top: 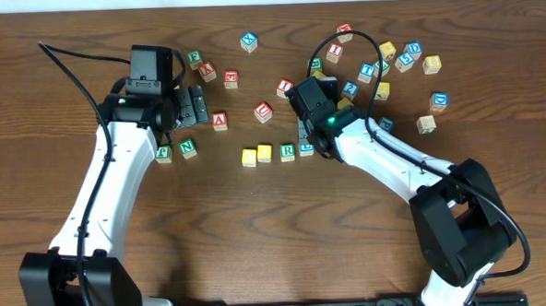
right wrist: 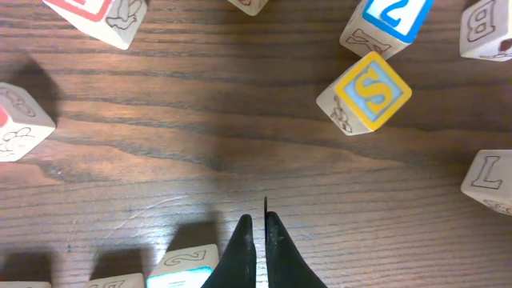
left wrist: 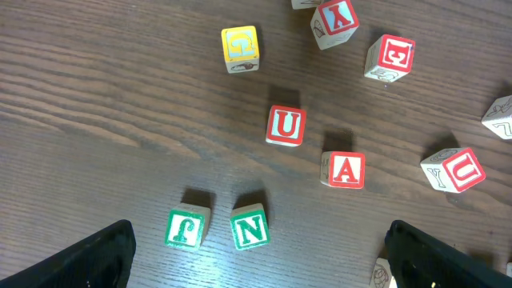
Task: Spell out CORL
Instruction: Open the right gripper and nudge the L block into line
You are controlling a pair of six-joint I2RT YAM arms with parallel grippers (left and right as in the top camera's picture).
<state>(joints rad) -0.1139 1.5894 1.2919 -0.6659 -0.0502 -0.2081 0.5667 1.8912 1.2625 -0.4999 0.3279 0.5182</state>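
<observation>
Four-cube row (top: 286, 151); blue end cube (right wrist: 182, 269) beside shut right jaws.

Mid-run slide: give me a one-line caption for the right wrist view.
Right hand shut on nothing, S cube ahead to its right.

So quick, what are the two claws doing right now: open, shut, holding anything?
Left claw: open, holding nothing.
Right claw: shut, with nothing between its fingers.
</observation>
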